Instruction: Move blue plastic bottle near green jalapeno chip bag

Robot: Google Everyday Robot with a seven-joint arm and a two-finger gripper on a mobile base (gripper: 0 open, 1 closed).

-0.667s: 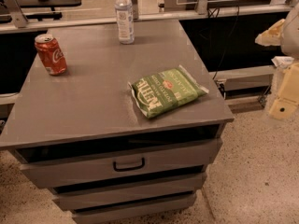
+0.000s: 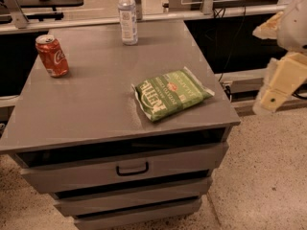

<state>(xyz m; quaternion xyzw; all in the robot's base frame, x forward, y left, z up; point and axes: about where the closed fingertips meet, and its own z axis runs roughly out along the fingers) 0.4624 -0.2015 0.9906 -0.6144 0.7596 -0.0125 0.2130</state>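
The blue plastic bottle (image 2: pixel 127 17) stands upright at the far edge of the grey cabinet top (image 2: pixel 96 95); it is clear with a white cap and a pale label. The green jalapeno chip bag (image 2: pixel 171 94) lies flat near the front right corner of the top. My gripper (image 2: pixel 280 83) hangs at the right edge of the view, off the cabinet's right side, far from both the bottle and the bag. It holds nothing that I can see.
A red Coca-Cola can (image 2: pixel 52 55) stands at the left of the cabinet top. The cabinet has drawers with a handle (image 2: pixel 132 168) below. A speckled floor (image 2: pixel 268 176) lies to the right. Rails and table legs stand behind.
The view has not shifted. The arm at the right edge has moved a little inward. The bottle, bag and can have not moved on the top.
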